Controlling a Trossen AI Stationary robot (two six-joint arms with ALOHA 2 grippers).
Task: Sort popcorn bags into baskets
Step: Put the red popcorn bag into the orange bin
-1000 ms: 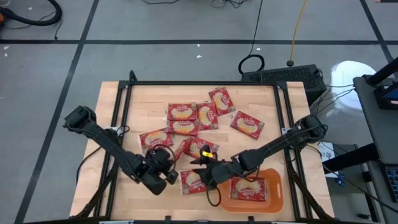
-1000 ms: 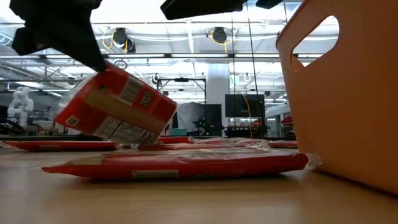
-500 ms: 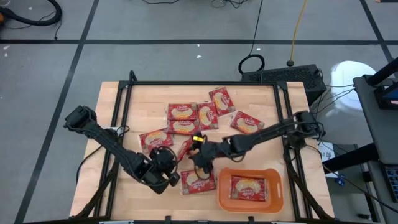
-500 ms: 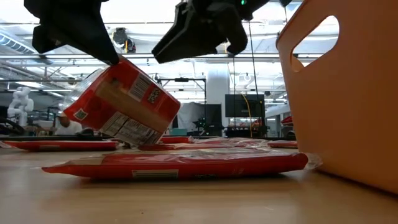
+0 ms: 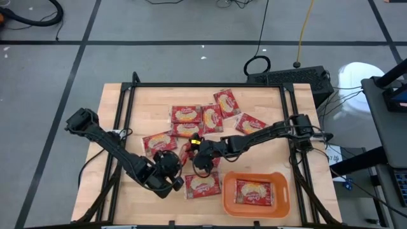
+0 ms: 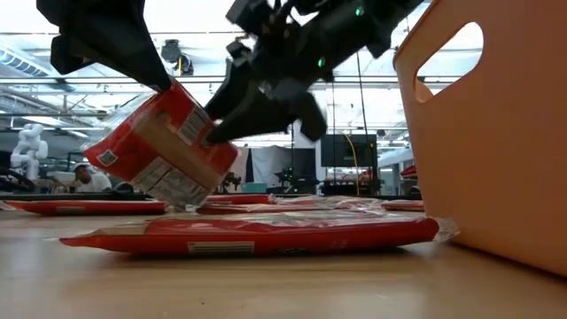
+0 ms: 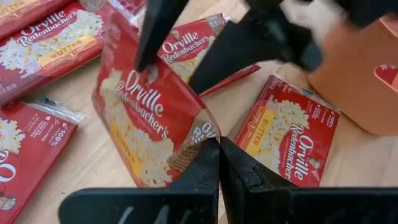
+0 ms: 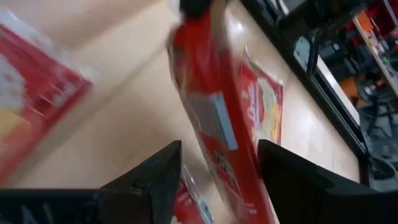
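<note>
Seen from above, a flat red popcorn packet with a cream-yellow label [image 5: 186, 152] is held tilted above the pale wooden desk [image 5: 114, 114] by the left pincer [image 5: 173, 166], clenched on its lower corner. The right pincer [image 5: 198, 154] is brought in beside it from the right, fingers spread. The shallow orange plastic basket [image 5: 229, 197] is set at the near right, one packet already lying flat inside; other packets are scattered towards the far side.

At desk level, the lifted packet [image 6: 164, 151] is shown slanted, one end raised; the right pincer [image 6: 257, 97] is reaching its raised right-hand end.

Through the left wrist camera, the packet [image 7: 149, 124] is pinched at one corner between the shut fingers [image 7: 199, 171].

Through the right wrist camera, the packet [image 8: 214, 118] is seen edge-on, its long axis running away between the parted fingers [image 8: 155, 174], not yet gripped. The hand-over is judged to depend on that alignment; the right arm is nearer the basket.
</note>
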